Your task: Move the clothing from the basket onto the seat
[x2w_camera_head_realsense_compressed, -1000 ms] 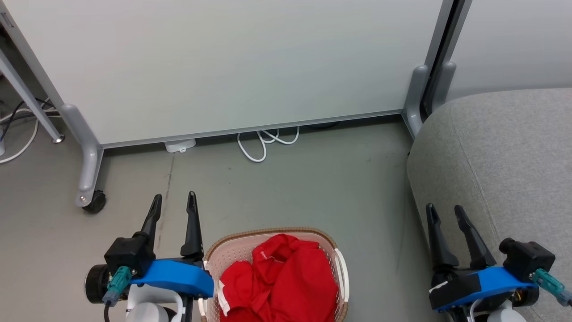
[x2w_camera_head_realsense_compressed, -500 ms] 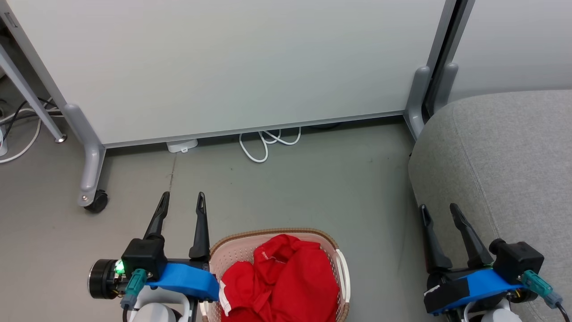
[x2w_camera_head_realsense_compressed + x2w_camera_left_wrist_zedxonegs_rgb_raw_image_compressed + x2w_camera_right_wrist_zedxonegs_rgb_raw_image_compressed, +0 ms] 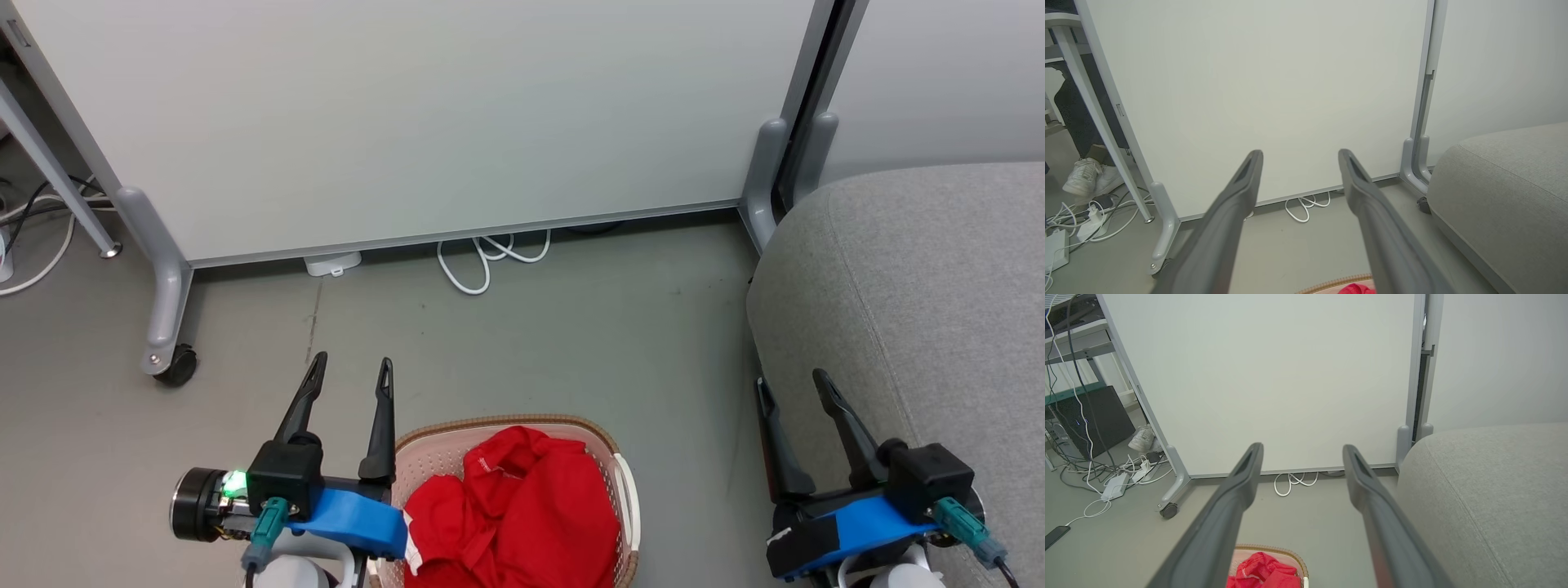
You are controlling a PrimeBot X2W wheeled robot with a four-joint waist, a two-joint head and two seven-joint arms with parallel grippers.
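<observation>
1. Your left gripper [image 3: 353,359] hangs just left of the basket [image 3: 490,424]. Its fingers are spread apart with nothing between them.
2. Your right gripper [image 3: 789,376] is well to the right of the basket, at the near left edge of the seat [image 3: 922,286]. Its fingers are parted too and hold nothing. I can't tell from the head view whether they touch the seat fabric.
3. The clothing [image 3: 522,506] is bunched up red inside the basket, filling most of it and humped above the rim. Both grippers are apart from it.
4. The basket stands on the grey floor [image 3: 571,343] between your two grippers, apart from the seat on its right.
5. In the left wrist view, the left gripper [image 3: 1300,153] points at the white panel [image 3: 1265,81]. A sliver of basket rim [image 3: 1339,282] and clothing [image 3: 1353,289] shows at the bottom edge, with the seat [image 3: 1506,175] on the right.
6. In the right wrist view, the right gripper [image 3: 1302,446] is wide apart. The clothing [image 3: 1261,571] sits in the basket [image 3: 1274,549] low between the fingers, and the seat [image 3: 1486,490] is close on the right.
7. A looped white cable [image 3: 482,261] lies at the panel's foot, and there is a castor [image 3: 175,365] at its left leg. A person's shoe [image 3: 1086,175] is past the panel's left side.
</observation>
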